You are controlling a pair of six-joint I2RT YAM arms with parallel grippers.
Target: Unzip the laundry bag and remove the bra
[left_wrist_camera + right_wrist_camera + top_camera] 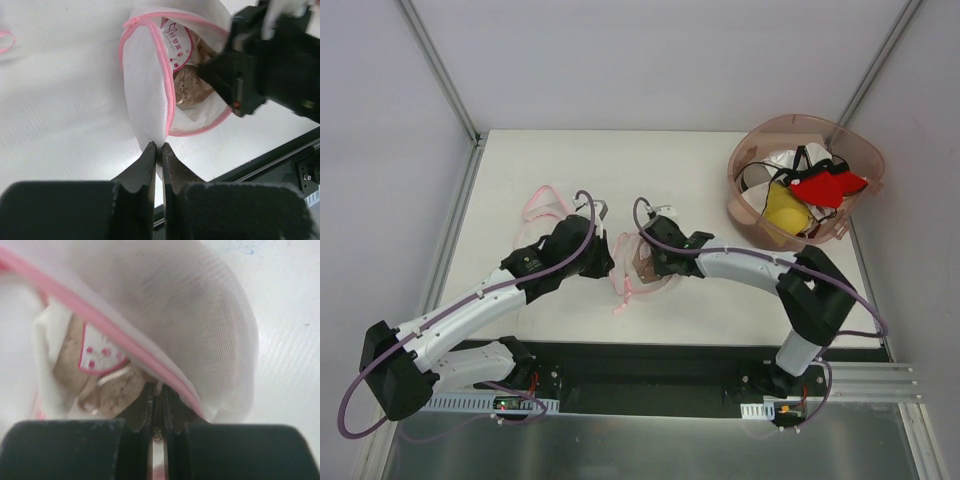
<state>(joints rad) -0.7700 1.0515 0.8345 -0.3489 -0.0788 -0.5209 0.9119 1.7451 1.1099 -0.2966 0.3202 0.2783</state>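
Note:
The laundry bag [628, 268] lies on the table between my two grippers. It is white mesh with a pink zipper rim [171, 95]. My left gripper [159, 146] is shut on the bag's white mesh at its left edge. My right gripper [156, 390] is shut on a bit of the bra in the bag's opening. It shows as a black block in the left wrist view [220, 75]. The bag gapes along the zipper. Beige padded fabric, the bra [192, 85], and a white label with pink marks [97, 355] show inside.
A pinkish-brown translucent basket [750, 215] stands at the back right with yellow, red and white garments in it. A second white mesh piece with pink edging [545, 205] lies on the table behind the left arm. The table's near edge and a black rail [280, 160] are on my side of the bag.

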